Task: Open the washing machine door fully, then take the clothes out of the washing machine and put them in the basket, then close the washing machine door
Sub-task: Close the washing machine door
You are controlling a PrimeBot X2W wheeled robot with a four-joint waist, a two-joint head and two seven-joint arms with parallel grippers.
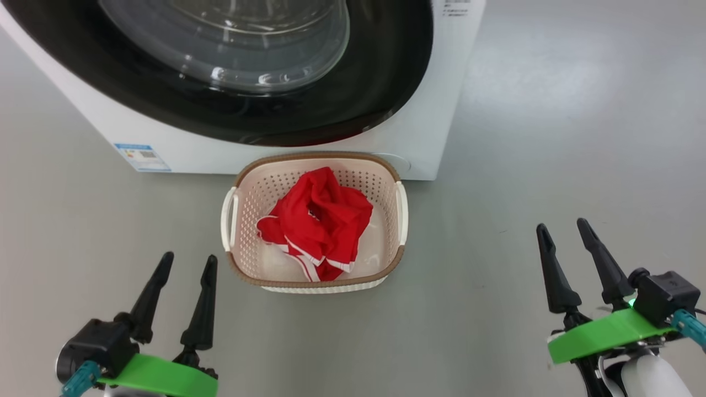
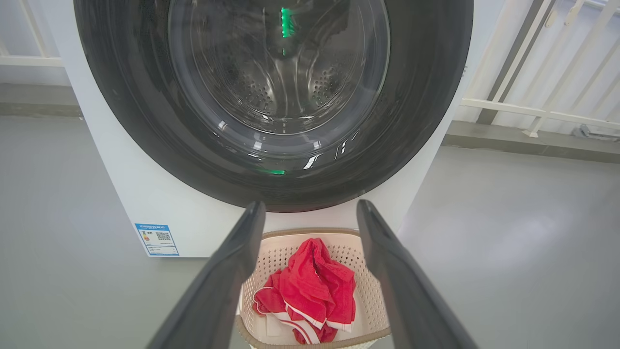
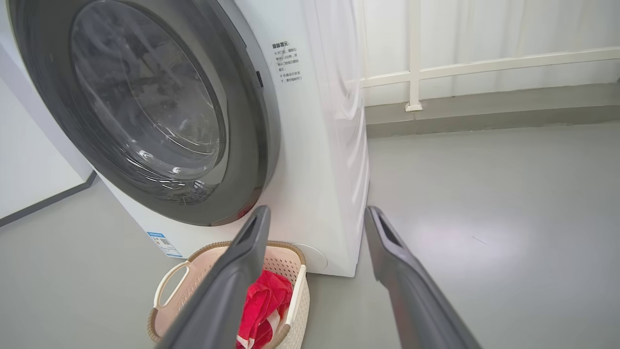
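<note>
Dark-fingered left end effector and right end effector hovering released, flanking basket, grey floor spreading around

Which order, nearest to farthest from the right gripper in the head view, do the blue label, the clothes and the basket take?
From the right gripper:
1. the basket, its side handle toward the gripper's left.
2. the clothes, lying inside the basket.
3. the blue label, far left on the washing machine.
</note>
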